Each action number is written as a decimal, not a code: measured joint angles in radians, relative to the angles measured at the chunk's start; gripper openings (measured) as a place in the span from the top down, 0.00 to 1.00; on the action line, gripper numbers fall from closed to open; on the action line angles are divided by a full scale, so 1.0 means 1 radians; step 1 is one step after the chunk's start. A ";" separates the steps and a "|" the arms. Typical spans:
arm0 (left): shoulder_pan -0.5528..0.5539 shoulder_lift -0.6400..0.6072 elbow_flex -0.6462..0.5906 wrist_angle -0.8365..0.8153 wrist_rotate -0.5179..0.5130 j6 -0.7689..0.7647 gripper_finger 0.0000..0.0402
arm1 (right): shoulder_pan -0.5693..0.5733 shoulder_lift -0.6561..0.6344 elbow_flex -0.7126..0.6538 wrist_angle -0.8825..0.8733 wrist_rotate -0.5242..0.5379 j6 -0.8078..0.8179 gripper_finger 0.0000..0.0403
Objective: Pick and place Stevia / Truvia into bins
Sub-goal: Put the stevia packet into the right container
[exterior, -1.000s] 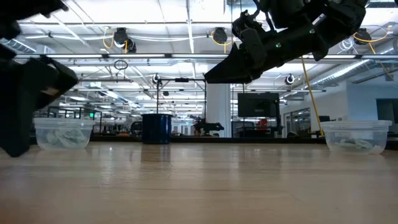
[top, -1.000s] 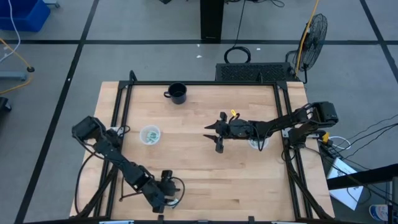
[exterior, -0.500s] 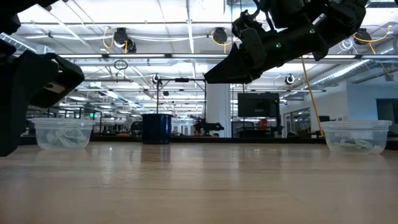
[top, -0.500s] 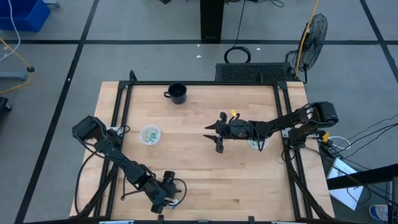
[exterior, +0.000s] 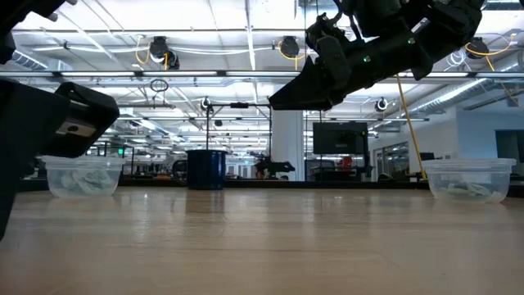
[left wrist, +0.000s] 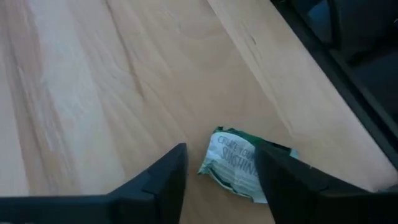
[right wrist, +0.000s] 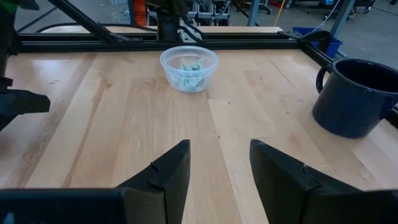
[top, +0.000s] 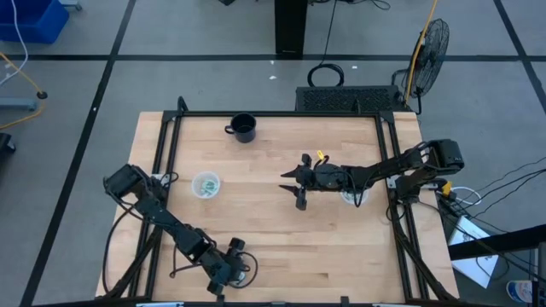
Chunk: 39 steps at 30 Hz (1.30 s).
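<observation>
One Stevia packet (left wrist: 238, 167), white with green print and crumpled, lies flat on the table close to its near edge. My left gripper (left wrist: 219, 155) is open above it with one finger on either side, low by the near edge (top: 229, 268). My right gripper (top: 296, 185) hovers open over the table's middle, high in the low view (exterior: 282, 98). The left bin (top: 206, 184) holds several packets, which also show in the right wrist view (right wrist: 188, 67). The right bin (exterior: 468, 180) stands under the right arm and also holds packets.
A black handled mug (top: 244, 128) stands near the far edge and shows beside my right fingers (right wrist: 354, 96). A dark frame rail (left wrist: 348, 81) runs along the table edge next to the packet. Bare wood lies between the two bins.
My left gripper has shifted a little toward the table's near edge and to the right, staying open. The right arm has kept still.
</observation>
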 joint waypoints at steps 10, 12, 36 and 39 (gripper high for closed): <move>0.096 -0.075 -0.007 -0.067 -0.089 0.187 0.94 | 0.000 0.000 0.000 0.032 -0.002 0.023 0.61; 0.135 -0.134 -0.005 -0.083 -0.126 0.246 0.97 | 0.004 0.000 0.000 0.023 -0.018 0.039 0.61; 0.640 -0.343 -0.004 -0.086 -0.108 0.584 0.93 | 0.001 0.266 0.000 0.450 -0.025 0.093 0.58; 0.649 -0.343 -0.004 -0.086 -0.103 0.618 0.88 | -0.017 0.266 0.000 0.448 -0.032 0.105 0.59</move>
